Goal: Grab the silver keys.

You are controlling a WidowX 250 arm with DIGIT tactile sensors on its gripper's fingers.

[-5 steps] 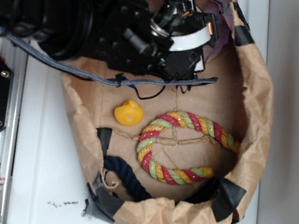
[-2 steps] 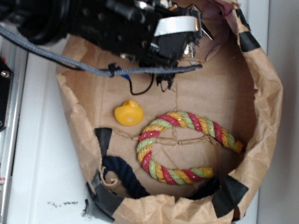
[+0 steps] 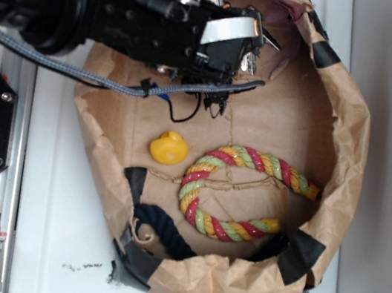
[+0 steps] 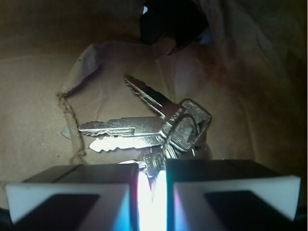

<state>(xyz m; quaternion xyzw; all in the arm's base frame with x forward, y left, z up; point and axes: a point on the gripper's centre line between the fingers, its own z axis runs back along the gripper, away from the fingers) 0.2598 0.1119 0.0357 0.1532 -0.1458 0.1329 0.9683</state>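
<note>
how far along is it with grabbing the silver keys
Done: the arm has reached into the brown paper bag, putting the gripper right at the bunch of shiny silver metal keys. In hand: the white fingers stand nearly together, with a key end in the narrow gap, so a grip looks begun. Left: lifting, since the keys lie on the bag floor. The yellow rubber duck and multicoloured rope ring lie apart.

Shiny polished-metal silver keys (image 4: 154,127) lie on creased, matt brown paper bag (image 3: 347,142); the twisted multicoloured rope ring (image 3: 237,191) looks fibrous, the small yellow duck (image 3: 168,147) smooth plastic.
</note>
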